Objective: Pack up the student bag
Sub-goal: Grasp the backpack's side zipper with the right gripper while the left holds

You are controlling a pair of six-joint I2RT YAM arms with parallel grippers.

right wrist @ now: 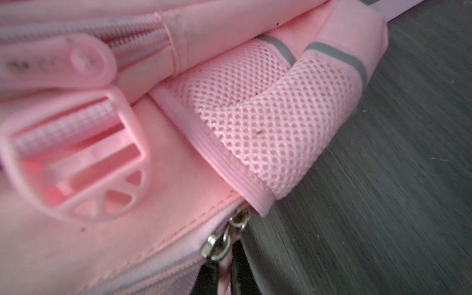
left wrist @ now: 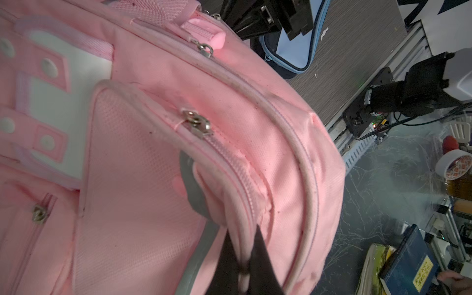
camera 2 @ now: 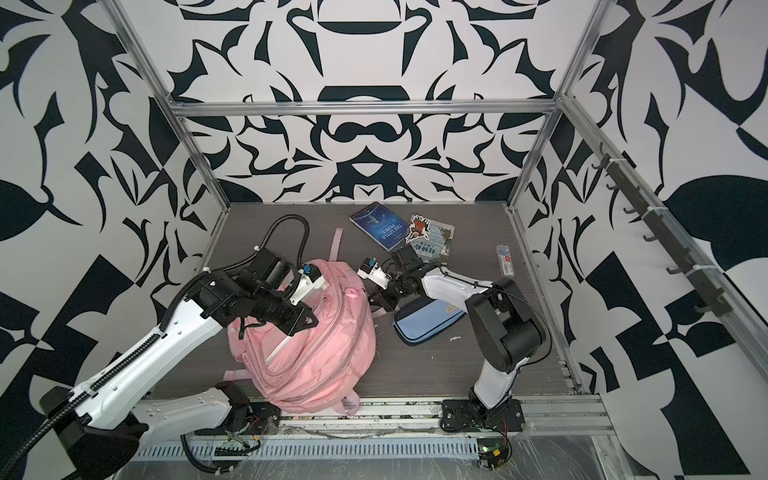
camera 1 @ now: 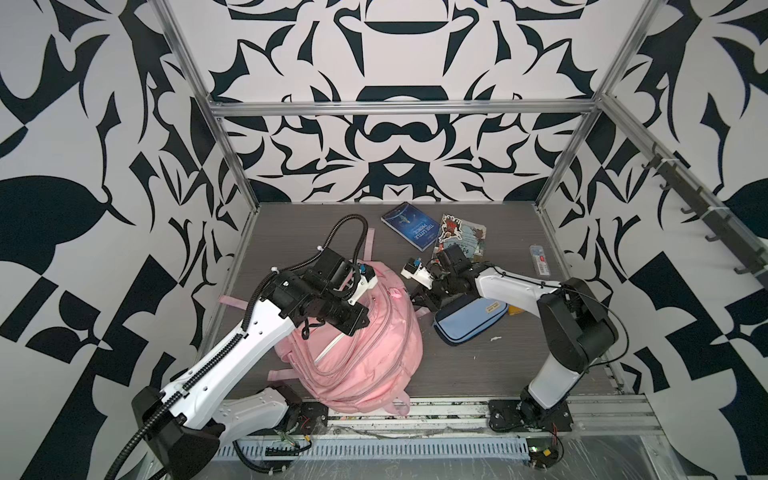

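Your left gripper point(left wrist: 242, 275) is pinched tight on a fold of the bag point(camera 1: 374, 353), w/ fabric & piping squeezed btwn the black fingers point(left wrist: 224, 255) near the front pocket's zip. Your right gripper point(right wrist: 223, 275) is closed too, clamped on the pink tab of a zip pull point(right wrist: 219, 245) at the bag's edge, close to the table point(camera 1: 478, 365) and just beside the mesh side pocket point(right wrist: 268, 127).

You can't see inside the bag; the zips in view look shut. The mesh pocket is folded over on itself, contents not visible. The pencil case point(camera 1: 465, 322), light blue w/ navy trim, lies just right of the bag under your right arm; can't tell what's in it.

The bag lies left of centre on the table, btwn both arms, reaching the front edge, straps trailing out. It's pink fabric w/ several zip pockets, a white patch point(left wrist: 63, 102) w/ pink tabs & white studs, grey strips and a pink plastic buckle point(right wrist: 76, 153).

On the far side: a blue book point(camera 1: 411, 230), a comic point(camera 1: 461, 237) just beside it, and a slim clear box point(camera 1: 540, 259) further right.
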